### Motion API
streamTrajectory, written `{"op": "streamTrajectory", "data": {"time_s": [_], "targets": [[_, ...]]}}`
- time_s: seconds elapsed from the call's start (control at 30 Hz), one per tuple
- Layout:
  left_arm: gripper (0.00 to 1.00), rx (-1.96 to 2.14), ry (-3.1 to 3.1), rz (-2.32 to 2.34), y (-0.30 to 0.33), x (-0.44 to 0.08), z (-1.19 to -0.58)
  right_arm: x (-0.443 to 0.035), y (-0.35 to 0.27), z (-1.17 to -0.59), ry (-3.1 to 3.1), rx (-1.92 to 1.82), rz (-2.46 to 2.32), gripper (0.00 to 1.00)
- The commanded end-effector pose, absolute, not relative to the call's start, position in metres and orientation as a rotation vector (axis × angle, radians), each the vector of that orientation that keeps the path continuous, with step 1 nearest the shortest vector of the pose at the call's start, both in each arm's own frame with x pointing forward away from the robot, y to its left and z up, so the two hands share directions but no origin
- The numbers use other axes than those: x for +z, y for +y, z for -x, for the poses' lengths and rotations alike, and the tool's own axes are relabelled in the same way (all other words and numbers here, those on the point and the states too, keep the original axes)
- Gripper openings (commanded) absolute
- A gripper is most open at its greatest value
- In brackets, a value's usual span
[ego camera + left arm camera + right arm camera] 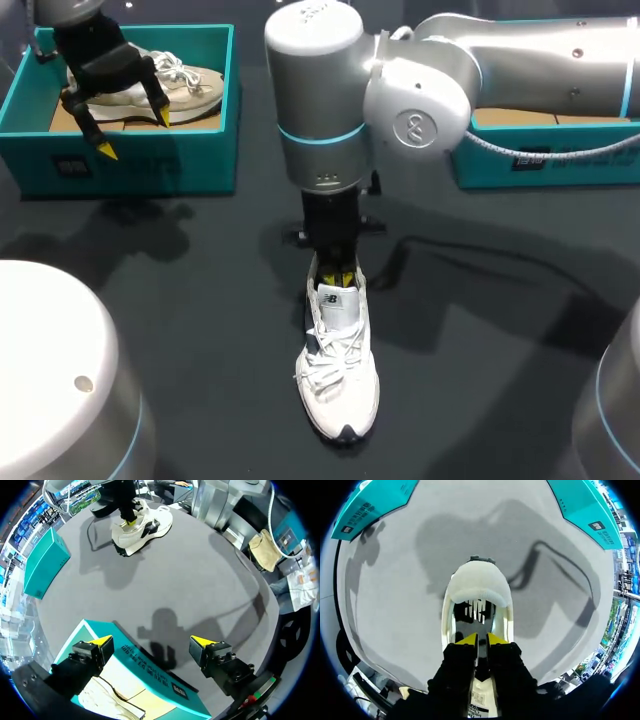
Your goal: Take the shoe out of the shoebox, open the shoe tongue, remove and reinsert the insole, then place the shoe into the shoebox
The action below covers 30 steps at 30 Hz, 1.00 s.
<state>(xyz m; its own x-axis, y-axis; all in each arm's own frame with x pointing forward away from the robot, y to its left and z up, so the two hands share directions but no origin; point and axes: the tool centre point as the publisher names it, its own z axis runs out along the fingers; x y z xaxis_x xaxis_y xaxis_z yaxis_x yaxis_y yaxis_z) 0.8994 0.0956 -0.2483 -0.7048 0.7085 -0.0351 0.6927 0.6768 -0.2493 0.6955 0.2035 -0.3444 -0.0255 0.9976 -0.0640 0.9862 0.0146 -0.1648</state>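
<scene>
A shoe (340,375) lies in the middle of the table (200,300), with its toe toward the robot. The right gripper (340,277) stands over its heel end and pinches the tongue (340,300). A shoebox (130,165) sits at the far left with another shoe (185,85) in it. The left gripper (134,133) hangs over that box, fingers apart. A second box (540,160) sits at the far right.

The shoe (338,385) in our right fingers (468,640) looks of white woven cloth, its laces (335,350) soft cloth too — all matt. Our bench (200,330) beneath is dark, matt, faintly grainy. Under our left fingers (102,641) the shoebox (130,160) — teal card, smooth and dull.
</scene>
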Motion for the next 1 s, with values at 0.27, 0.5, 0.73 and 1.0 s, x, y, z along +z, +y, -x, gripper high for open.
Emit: {"op": "streamTrajectory", "data": {"time_s": [0.27,0.5,0.73,1.0], "targets": [[1.0,0.374,-2.816,1.18,0.096,-0.248,-0.9,-0.343,0.212,-0.685,-2.218,0.306,2.069,0.24],[1.0,0.374,-2.816,1.18,0.096,-0.248,-0.9,-0.337,0.21,-0.679,-2.238,0.327,2.048,0.4],[1.0,0.374,-2.816,1.18,0.096,-0.248,-0.9,-0.337,0.208,-0.676,-2.255,0.32,2.018,0.48],[1.0,0.374,-2.816,1.18,0.096,-0.248,-0.9,-0.339,0.203,-0.669,-2.254,0.3,2.006,0.68]]}}
